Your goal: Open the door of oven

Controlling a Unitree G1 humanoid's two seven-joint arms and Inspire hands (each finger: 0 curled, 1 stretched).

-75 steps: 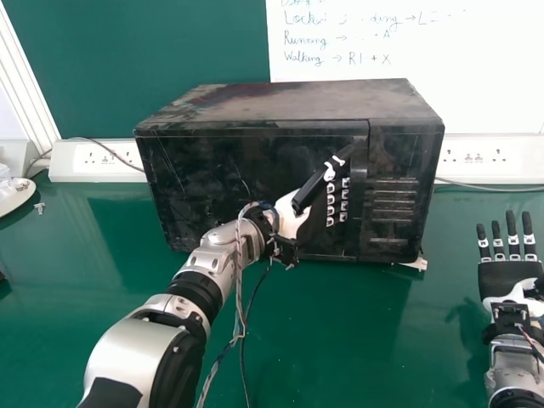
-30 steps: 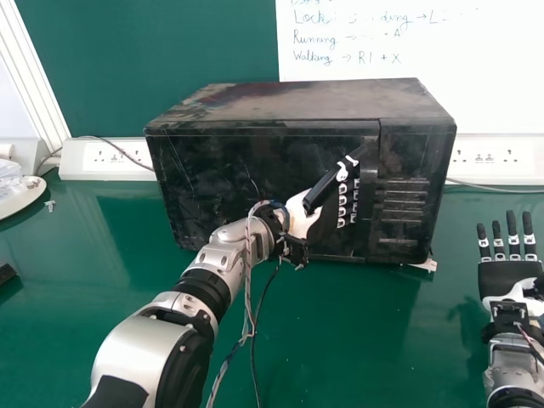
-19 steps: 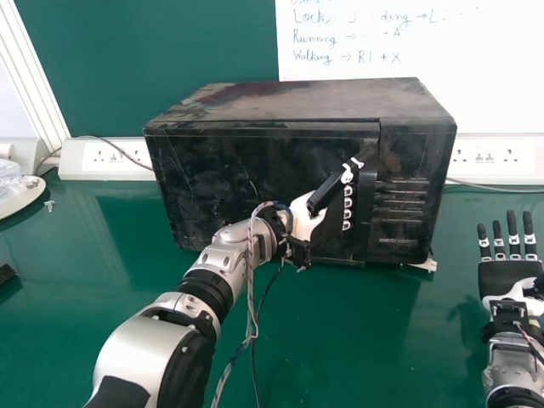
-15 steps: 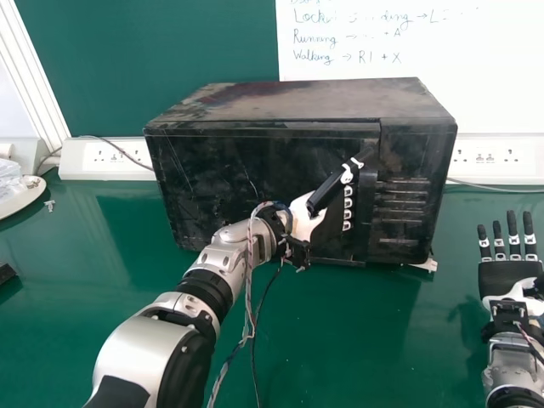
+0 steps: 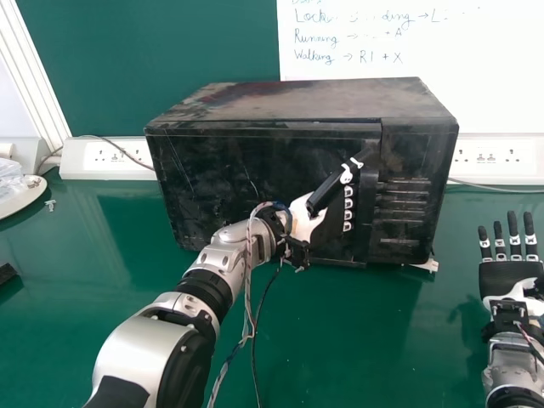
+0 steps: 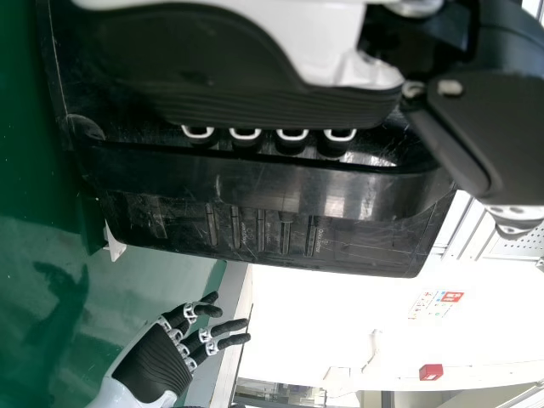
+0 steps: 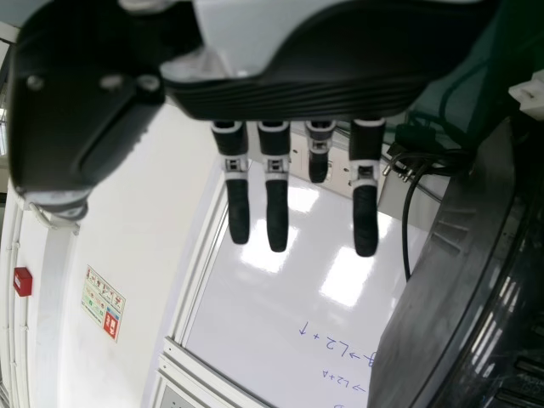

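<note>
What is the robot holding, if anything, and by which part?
The oven door, by its upright handle; the left hand has its fingers tucked behind it.

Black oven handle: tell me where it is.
In the head view, the black handle is right of centre, between the black-and-white left hand and the oven's slatted panel.

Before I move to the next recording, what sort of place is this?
Probably a robotics lab or workshop: a whiteboard with handwritten notes and socket panels stand behind a scuffed black oven on a green table.
</note>
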